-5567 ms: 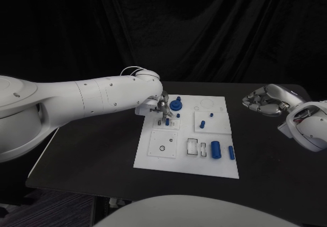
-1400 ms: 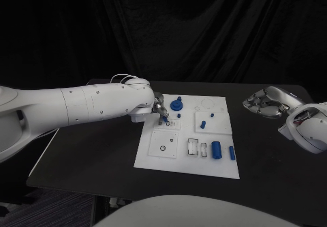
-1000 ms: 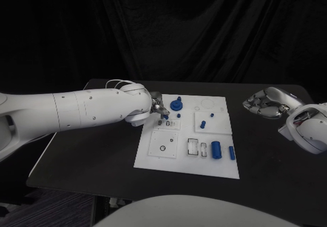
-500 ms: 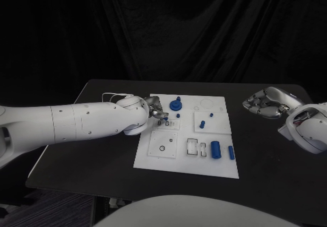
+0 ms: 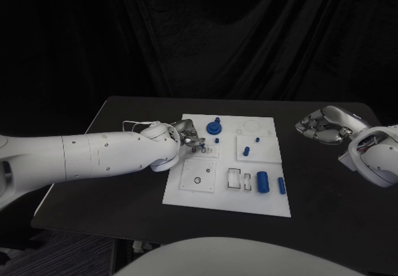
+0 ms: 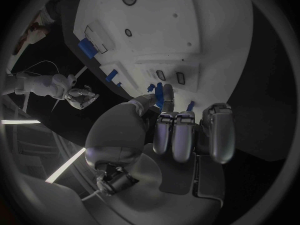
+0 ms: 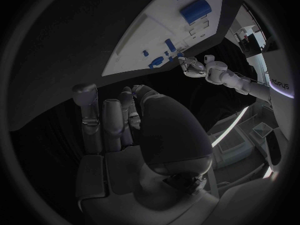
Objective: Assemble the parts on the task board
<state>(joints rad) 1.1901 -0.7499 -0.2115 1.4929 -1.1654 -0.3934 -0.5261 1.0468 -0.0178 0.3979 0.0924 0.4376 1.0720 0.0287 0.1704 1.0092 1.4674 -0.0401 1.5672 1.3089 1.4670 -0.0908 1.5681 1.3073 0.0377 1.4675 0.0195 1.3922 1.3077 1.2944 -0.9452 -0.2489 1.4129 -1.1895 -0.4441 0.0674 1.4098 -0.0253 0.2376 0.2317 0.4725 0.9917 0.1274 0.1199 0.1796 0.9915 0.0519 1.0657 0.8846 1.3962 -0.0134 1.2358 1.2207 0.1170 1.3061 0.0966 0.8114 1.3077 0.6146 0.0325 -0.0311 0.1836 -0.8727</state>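
Observation:
The white task board lies mid-table. My left hand hovers over its rear left corner, thumb and a finger pinching a small blue peg. The left wrist view shows that peg between the fingertips, just off a plate with two small slots. A blue knob on a post stands right behind the hand. My right hand hangs off the board's right side, fingers curled in on nothing; its palm faces the board from a distance.
More blue parts are on the board: a short peg, a thick cylinder and a thin pin at the front right. A ring hole sits at the front left. The left forearm crosses the table's left half.
The left arm has swung lower and nearer across the table's left side. Its hand has stayed at the rear left corner, holding the pinched peg just off the slotted plate. The right hand has not moved.

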